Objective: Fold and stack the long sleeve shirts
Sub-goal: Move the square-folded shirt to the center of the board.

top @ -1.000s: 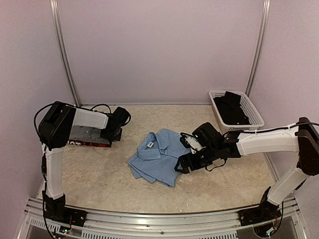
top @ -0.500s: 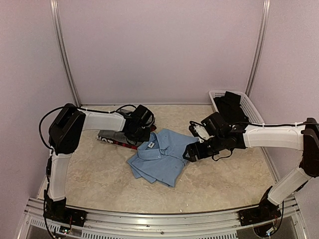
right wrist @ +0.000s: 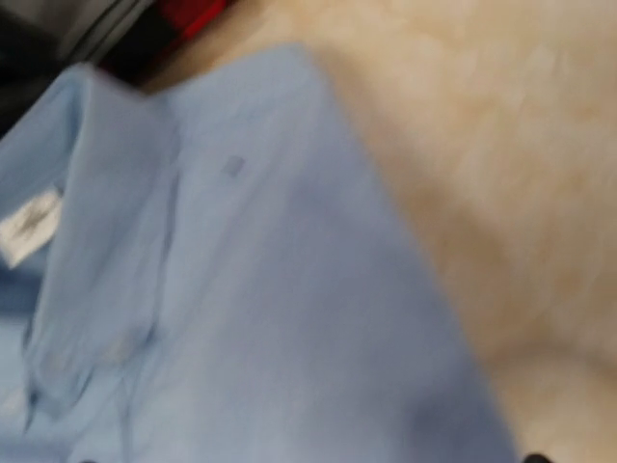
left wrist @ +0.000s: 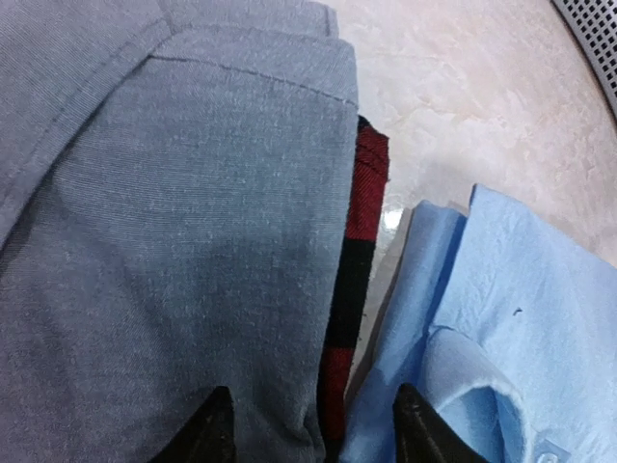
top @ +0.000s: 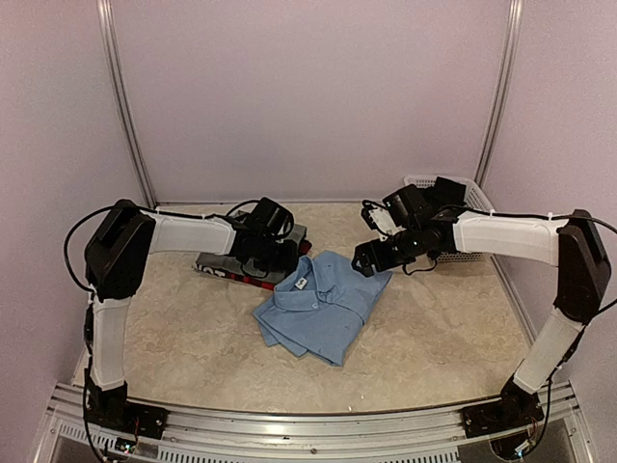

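Note:
The folded light blue shirt lies mid-table, collar toward the back. The grey shirt sits folded on the red-and-black plaid shirt, just left of it and touching its collar corner. My left gripper hovers over that stack's right edge; in the left wrist view the gripper is open, straddling the edges of the grey shirt and the plaid shirt, with the blue shirt alongside. My right gripper is open above the blue shirt's far right corner; only one fingertip shows.
A white mesh basket holding dark cloth stands at the back right, partly behind my right arm. Metal poles rise at the back left and back right. A rail runs along the near edge.
My left arm dragged the grey-and-plaid stack right until it met the blue shirt, then its jaws opened. My right gripper moved back from the blue shirt's right side to its far corner.

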You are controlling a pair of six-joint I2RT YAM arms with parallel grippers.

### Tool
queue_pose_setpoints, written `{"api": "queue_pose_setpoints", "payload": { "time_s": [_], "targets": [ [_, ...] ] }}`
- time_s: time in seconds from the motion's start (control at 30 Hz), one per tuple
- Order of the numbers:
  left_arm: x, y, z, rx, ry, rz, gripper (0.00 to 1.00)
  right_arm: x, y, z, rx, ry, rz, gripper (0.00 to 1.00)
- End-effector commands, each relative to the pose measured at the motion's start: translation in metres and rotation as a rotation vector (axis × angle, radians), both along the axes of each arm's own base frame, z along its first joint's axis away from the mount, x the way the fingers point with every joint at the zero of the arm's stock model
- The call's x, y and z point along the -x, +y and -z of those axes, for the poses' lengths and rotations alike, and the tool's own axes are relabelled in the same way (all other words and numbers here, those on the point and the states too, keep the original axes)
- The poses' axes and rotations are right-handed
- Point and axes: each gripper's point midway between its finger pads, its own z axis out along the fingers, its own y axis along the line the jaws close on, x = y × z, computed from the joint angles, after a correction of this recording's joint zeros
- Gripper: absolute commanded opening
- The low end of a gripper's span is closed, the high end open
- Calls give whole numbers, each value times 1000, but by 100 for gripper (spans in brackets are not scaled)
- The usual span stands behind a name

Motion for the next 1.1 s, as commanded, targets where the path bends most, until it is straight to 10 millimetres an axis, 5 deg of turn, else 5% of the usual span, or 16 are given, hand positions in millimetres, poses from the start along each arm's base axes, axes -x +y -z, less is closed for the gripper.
{"api": "queue_pose_setpoints", "payload": {
  "time_s": [0.0, 0.17, 0.67, 0.87, 1.07],
  "targets": [
    [-3, 3, -59, 75, -128, -11, 59, -25, -4, 16, 44, 35, -44, 93],
    [20, 19, -81, 127, -161, -22, 73, -37, 4, 42, -8, 146, -114, 95],
    [146, 35, -46, 331, -19, -17, 93, -38, 3, 97, -141, 383, -184, 91],
    [182, 48, -32, 443, 82, -63, 95, -18, -12, 107, -134, 404, -121, 76],
    [199, 52, -23, 503, 133, -85, 95, 26, -24, 104, -149, 397, -55, 63]
  ]
}}
